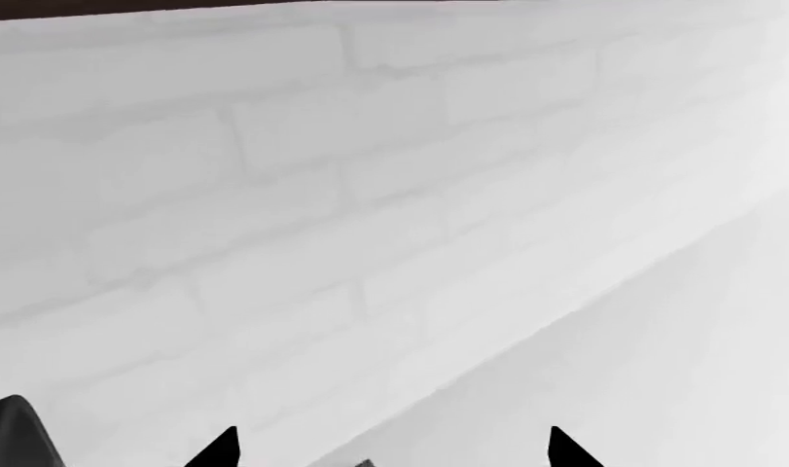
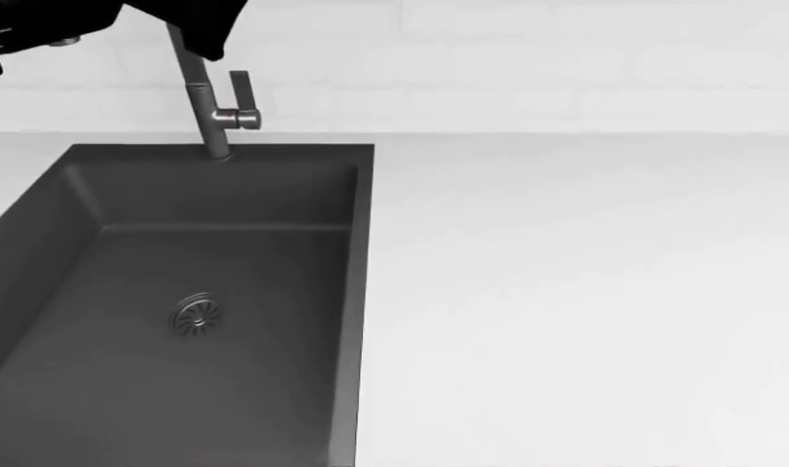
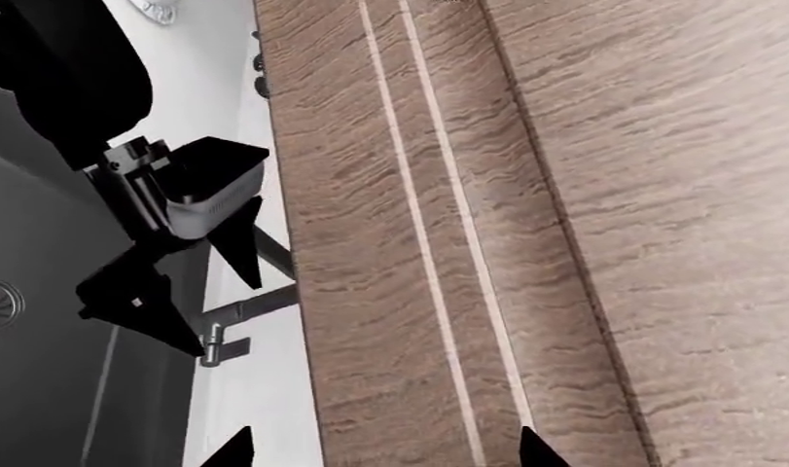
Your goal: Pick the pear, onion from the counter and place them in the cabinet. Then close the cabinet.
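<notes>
Searching blindly is the main risk now: neither the pear nor the onion shows in any view, so I cannot say where they lie. An arm that moves without seeing them could push one along the counter (image 2: 576, 292) or into the sink (image 2: 56, 224).

The left gripper (image 1: 394, 455) has its fingertips spread and nothing between them. It faces the brick wall (image 1: 304, 175), close to the faucet (image 2: 212, 107), so a quick turn may knock it against either. The right gripper (image 3: 383, 452) is also spread and empty, and it points at the wood fronts of the cabinet (image 3: 563, 195), which look near. I judge it could strike a panel if it goes forward.

The sink holds nothing, only its drain (image 2: 196, 314). The cabinet fronts seem shut, with thin seams between them, and what is inside cannot be seen.
</notes>
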Controlling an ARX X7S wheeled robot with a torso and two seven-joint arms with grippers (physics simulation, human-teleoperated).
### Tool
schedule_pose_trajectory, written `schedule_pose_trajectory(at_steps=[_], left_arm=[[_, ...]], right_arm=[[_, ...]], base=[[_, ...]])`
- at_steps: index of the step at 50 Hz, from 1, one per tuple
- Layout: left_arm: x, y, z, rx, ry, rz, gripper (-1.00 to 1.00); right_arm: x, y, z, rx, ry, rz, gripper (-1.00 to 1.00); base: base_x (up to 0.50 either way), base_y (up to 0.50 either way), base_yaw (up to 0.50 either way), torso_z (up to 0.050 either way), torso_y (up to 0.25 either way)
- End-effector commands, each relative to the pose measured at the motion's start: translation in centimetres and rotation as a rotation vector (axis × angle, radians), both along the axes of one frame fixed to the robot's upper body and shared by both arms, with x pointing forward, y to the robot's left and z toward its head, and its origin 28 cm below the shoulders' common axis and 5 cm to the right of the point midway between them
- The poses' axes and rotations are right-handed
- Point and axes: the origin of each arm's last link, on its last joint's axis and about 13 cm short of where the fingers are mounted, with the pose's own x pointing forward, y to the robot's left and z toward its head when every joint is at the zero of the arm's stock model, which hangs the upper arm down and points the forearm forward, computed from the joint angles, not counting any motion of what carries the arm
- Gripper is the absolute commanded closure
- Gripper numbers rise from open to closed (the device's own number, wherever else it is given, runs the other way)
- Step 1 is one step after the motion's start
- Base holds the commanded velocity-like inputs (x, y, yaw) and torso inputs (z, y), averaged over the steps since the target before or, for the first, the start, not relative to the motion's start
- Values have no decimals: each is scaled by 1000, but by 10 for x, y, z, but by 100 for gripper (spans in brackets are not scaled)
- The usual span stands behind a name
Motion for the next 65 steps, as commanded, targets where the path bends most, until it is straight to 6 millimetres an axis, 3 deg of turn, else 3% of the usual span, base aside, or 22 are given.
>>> schedule_pose_trajectory(at_steps=[1,27,65], left_arm=[[1,0,-1,9,-4,2,-100],[0,-1,-2,9,-5,-2,-100],[0,-1,0,-11,7,-11,-100]], right_arm=[[21,-15,-7,24,116,-142,-100],[21,-15,-7,24,116,-142,-100],[21,-15,-7,24,116,-142,-100]], base=[[0,0,0,0,-250],[0,0,0,0,-225],[0,0,0,0,-16]])
